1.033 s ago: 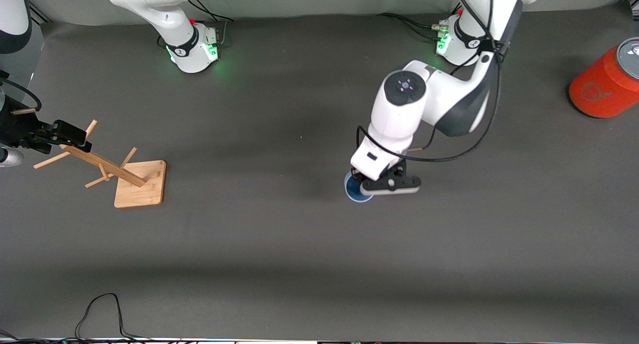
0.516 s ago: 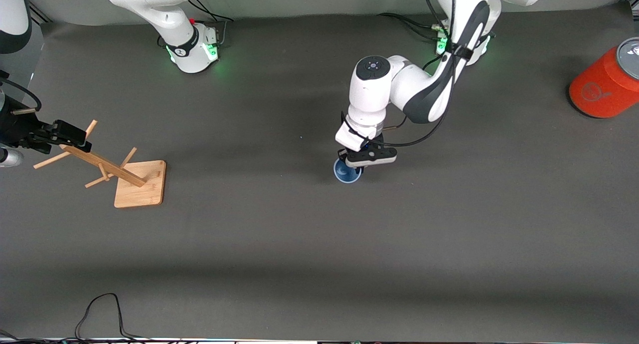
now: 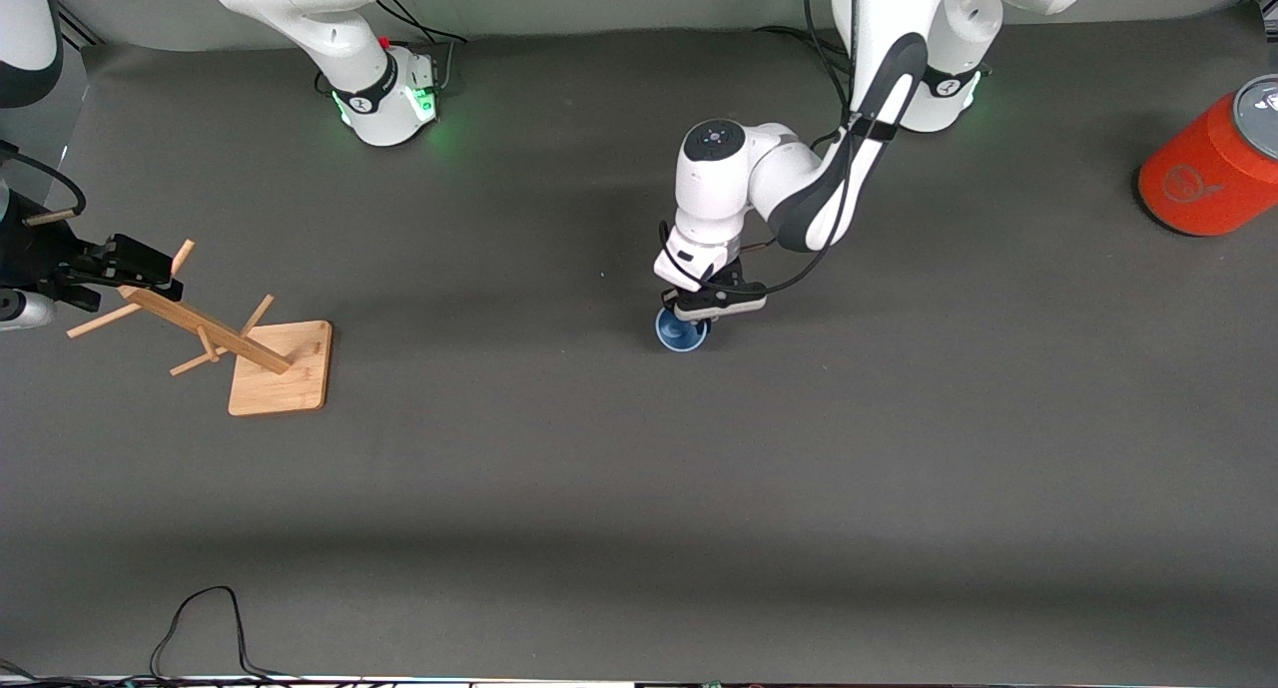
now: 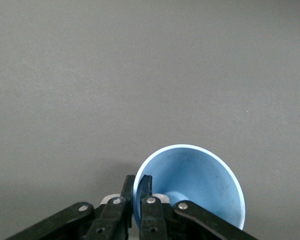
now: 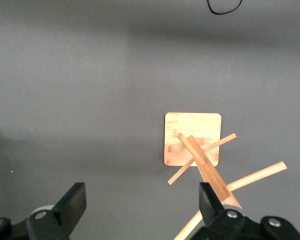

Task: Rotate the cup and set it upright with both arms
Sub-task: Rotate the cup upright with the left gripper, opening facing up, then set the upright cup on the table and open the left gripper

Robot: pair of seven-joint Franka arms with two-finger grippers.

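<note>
Blue cup (image 4: pixel 192 185) half under left pincer (image 4: pixel 138 192)

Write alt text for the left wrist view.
The left gripper is shut on the rim of a pale-blue cup, one finger inside the rim and one outside. The cup's open mouth faces the camera, showing its blue inside. Plain dark grey table fills the rest of the frame.

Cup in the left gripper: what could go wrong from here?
The left gripper pinches only the cup rim, one finger inside and one outside, so the cup may pivot or slip during rotation. The right gripper waits open above the wooden rack, risking a knock.
</note>
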